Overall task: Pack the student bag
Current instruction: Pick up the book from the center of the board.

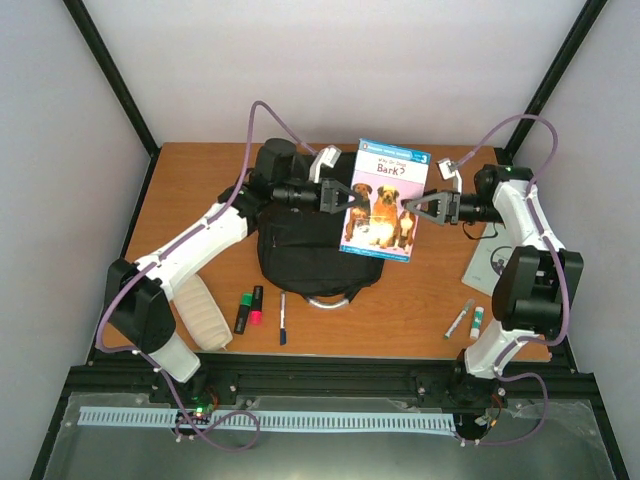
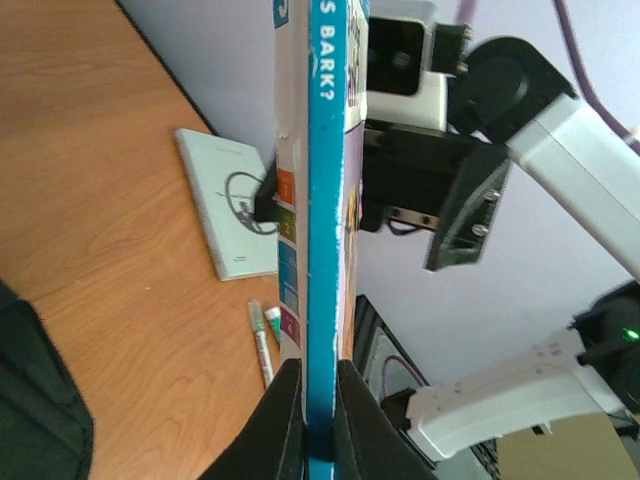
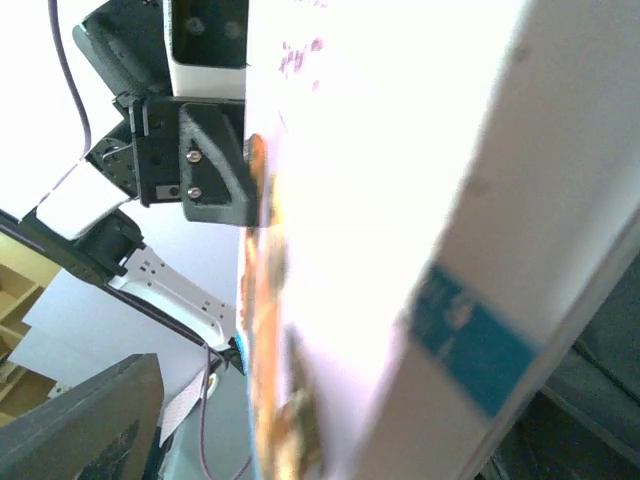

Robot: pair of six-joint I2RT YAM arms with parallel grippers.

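The student bag (image 1: 300, 255), a black backpack, lies flat in the middle of the table. Above it a picture book with dogs on its cover (image 1: 385, 200) is held upright. My left gripper (image 1: 347, 197) is shut on the book's left edge. In the left wrist view the teal spine (image 2: 325, 200) is pinched between its black fingers (image 2: 275, 420). My right gripper (image 1: 408, 207) is open at the book's right edge, one jaw on each side of the cover. The book (image 3: 400, 200) fills the right wrist view, blurred, between that gripper's fingers.
A whitish ribbed pouch (image 1: 205, 312), two highlighters (image 1: 250, 305) and a pen (image 1: 283, 318) lie near the front left. Two markers (image 1: 465, 320) and a white notebook (image 1: 492, 265) lie at the right, close to the right arm's base.
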